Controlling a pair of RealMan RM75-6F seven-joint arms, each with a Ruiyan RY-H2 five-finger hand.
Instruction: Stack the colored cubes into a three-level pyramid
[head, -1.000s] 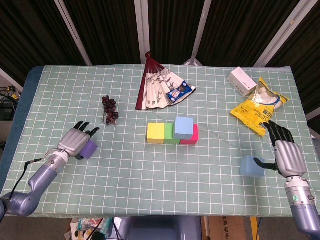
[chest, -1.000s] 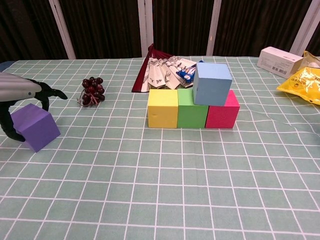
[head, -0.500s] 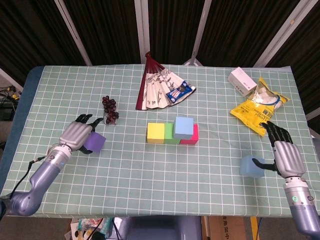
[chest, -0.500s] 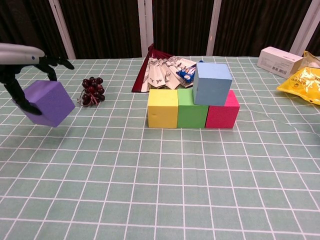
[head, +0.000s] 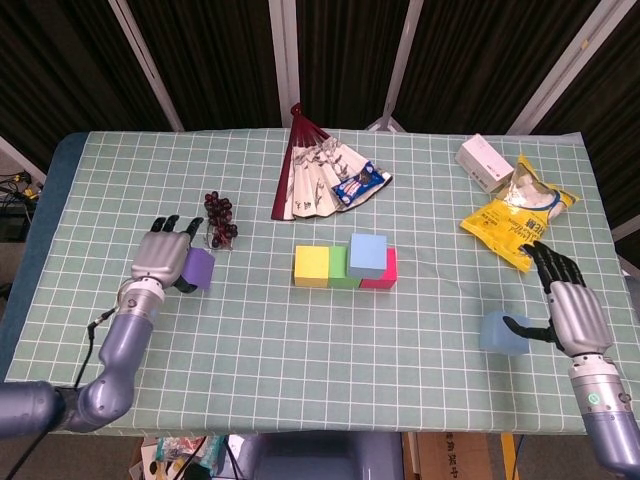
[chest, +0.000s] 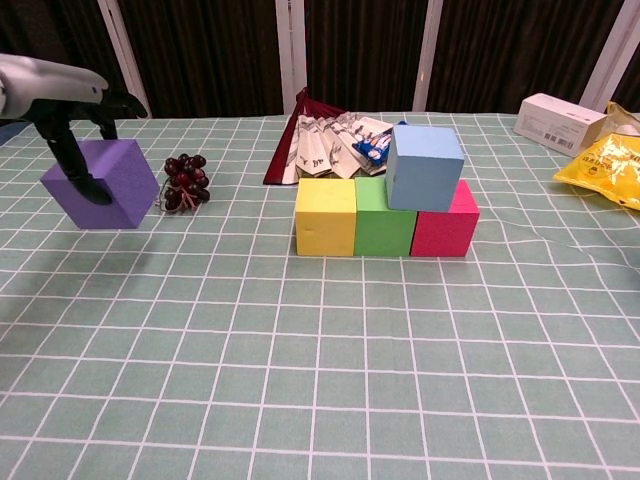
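Over the last second I have lifted the purple cube clear of the bench and carried it up and inward, so it now hangs in my left hand just left of the grapes, well to the left of the base row; my fingers are wrapped over its top and side and I am gripping it. My right hand has barely shifted: it sits out to the right of the base row with its thumb above the loose light blue cube, the other fingers stretched forward, and it is not holding the cube. As I judge it, the pyramid is a little over half built. The bottom level is done: yellow cube, green cube and pink cube touching in a line. The second level has one of its two, the blue cube resting over the green and pink. Still to do: set the purple one over the yellow and green, then cap the top with the light blue one. Count: six cubes in all, four placed, one carried, one on the bench. Behind the base row lie one fan, one white box and one yellow bag.
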